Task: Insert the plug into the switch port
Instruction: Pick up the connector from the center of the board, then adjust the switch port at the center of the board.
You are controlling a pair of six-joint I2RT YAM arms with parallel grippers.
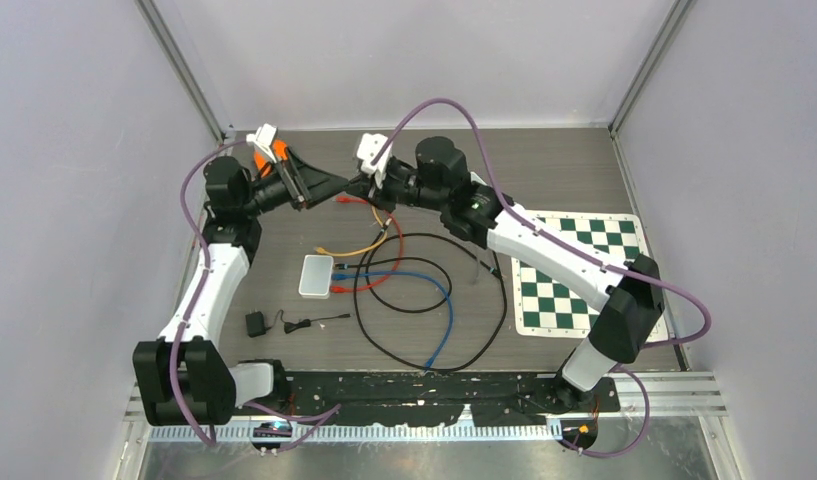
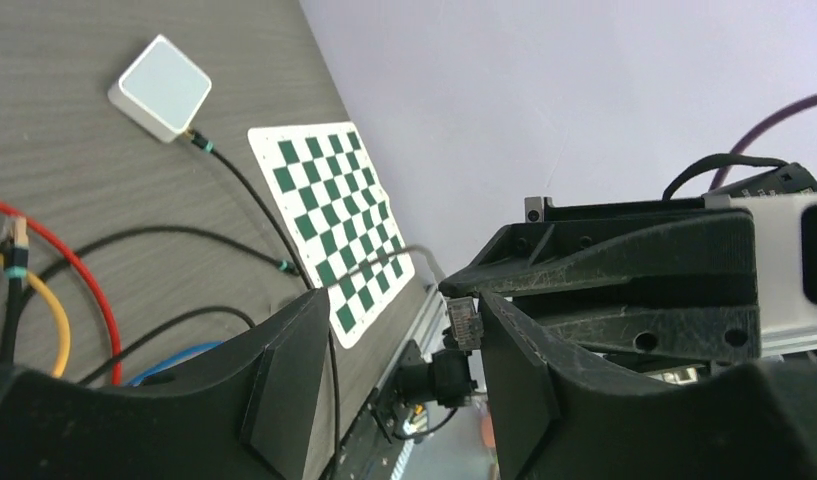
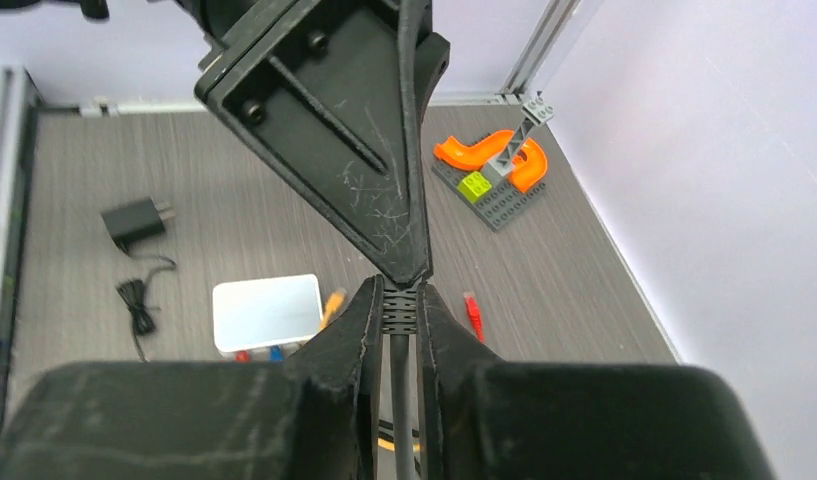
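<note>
Left hand [image 2: 404,305] fills the foreground, open, fingers [image 2: 284,390] spread with the plug [image 2: 465,322] between them, close by one; contact unclear. Right hand [image 3: 399,293] is pinched shut on the black boot [image 3: 400,318] behind that plug, high over the far tabletop [image 1: 564,160]. Likely a mid-air handover: keep one firm hold, align the plug squarely, then lower toward the switch [image 1: 316,276], well apart, nearer.
</note>
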